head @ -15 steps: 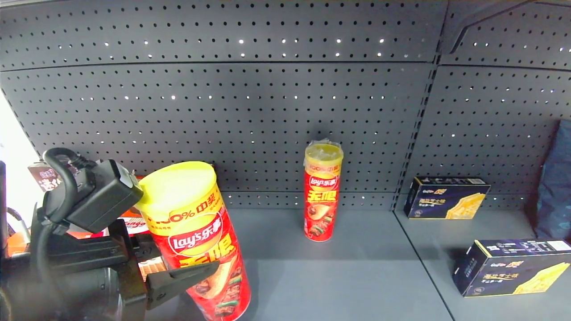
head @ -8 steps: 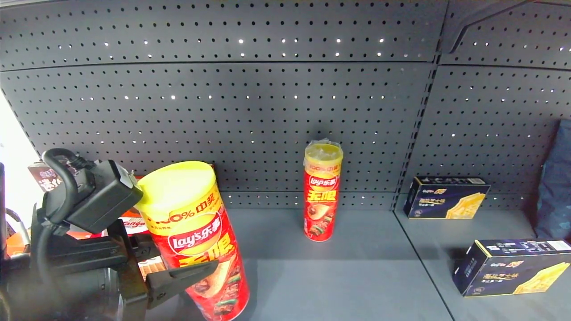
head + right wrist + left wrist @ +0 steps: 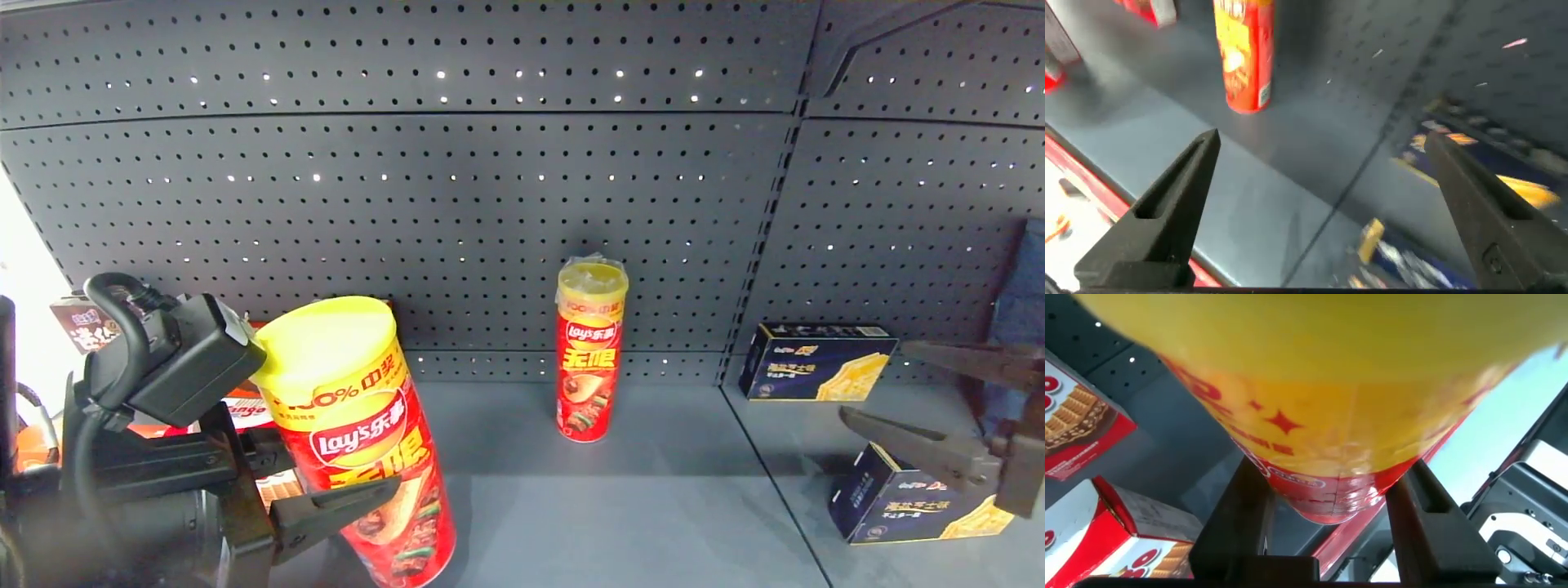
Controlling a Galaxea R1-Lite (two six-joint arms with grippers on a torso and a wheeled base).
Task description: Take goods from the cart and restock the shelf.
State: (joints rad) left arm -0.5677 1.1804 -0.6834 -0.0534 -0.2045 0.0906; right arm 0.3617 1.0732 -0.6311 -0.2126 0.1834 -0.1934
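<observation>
Chip can (image 3: 359, 433), light, stiff yet crushable, slick-walled, pinched low on its body between left fingers (image 3: 335, 502) at near left of shelf (image 3: 620, 506); right fingers (image 3: 914, 445) spread, empty, near right by dark-blue box (image 3: 922, 506).

Two chip cans (image 3: 359, 441) (image 3: 589, 351), two dark-blue boxes (image 3: 816, 351) (image 3: 906, 510), two red boxes (image 3: 1078, 416) (image 3: 1123, 539).

held can (image 3: 359, 441): wearing red, yellow lid and band
far can (image 3: 589, 351), beyond left gripper (image 3: 351, 500): wearing the same red and yellow
boxes (image 3: 816, 362) by right gripper (image 3: 878, 380): showing navy with yellow
pegboard (image 3: 490, 204): showing dark grey, dotted
</observation>
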